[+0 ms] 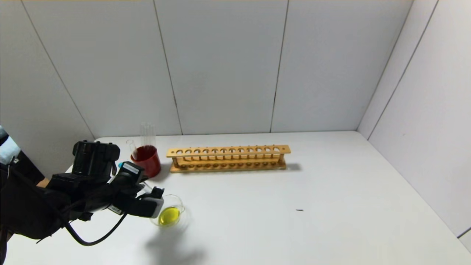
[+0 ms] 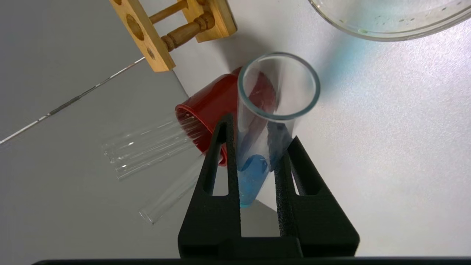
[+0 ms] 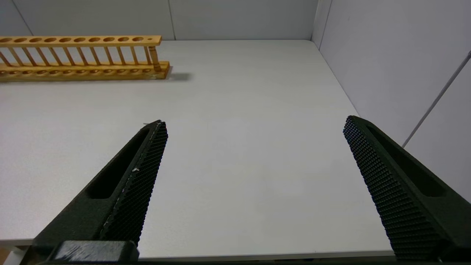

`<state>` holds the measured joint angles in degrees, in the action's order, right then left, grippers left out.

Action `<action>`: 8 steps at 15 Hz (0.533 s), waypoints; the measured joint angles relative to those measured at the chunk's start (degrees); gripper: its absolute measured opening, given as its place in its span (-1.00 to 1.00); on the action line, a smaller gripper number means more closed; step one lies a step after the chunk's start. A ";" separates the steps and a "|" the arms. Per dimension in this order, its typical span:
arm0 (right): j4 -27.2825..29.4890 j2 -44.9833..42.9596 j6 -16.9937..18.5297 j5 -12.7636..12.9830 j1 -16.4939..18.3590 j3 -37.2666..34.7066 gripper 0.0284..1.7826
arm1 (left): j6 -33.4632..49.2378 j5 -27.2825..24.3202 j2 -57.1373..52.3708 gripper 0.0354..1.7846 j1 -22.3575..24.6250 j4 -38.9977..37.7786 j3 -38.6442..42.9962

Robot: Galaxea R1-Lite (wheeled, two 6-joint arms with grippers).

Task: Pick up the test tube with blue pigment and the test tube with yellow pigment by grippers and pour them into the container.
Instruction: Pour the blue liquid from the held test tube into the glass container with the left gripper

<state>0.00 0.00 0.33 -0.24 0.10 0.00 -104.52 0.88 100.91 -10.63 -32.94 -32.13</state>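
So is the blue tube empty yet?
No. Blue liquid still sits in the blue tube, which the left gripper clamps; the dish holds only yellow.

A long wooden tube rack stands on the far part of the white table. Just left of it is a dark red cup holding colourless clear tubes.

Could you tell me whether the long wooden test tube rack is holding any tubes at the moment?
No, every hole of the long wooden test tube rack stands empty in the head view, while clear glass tubes stand in the dark red cup beside it.
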 joint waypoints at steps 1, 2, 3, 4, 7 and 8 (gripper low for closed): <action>0.00 0.00 0.00 0.00 0.00 0.00 0.96 | -1.73 0.30 0.16 -0.68 -0.02 -0.02 -0.05; 0.00 0.00 0.00 0.00 0.00 0.00 0.96 | -2.72 0.68 0.27 -0.68 -0.02 0.00 -0.06; 0.00 0.00 0.00 0.02 0.00 0.00 0.96 | -3.00 1.40 0.35 -0.68 -0.02 0.00 -0.09; 0.00 0.00 0.00 0.00 0.00 0.00 0.96 | -3.88 2.43 0.38 -0.68 -0.04 -0.10 -0.16; 0.00 0.00 0.00 0.00 0.00 0.00 0.96 | -6.21 4.46 0.46 -0.68 -0.45 -0.29 -0.22; 0.00 0.00 0.00 0.00 0.00 0.00 0.96 | -6.28 5.46 0.51 -0.68 -1.02 -0.30 -0.27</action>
<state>0.00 0.00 0.33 -0.24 0.10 0.00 -110.80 6.34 101.43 -11.65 -33.24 -32.40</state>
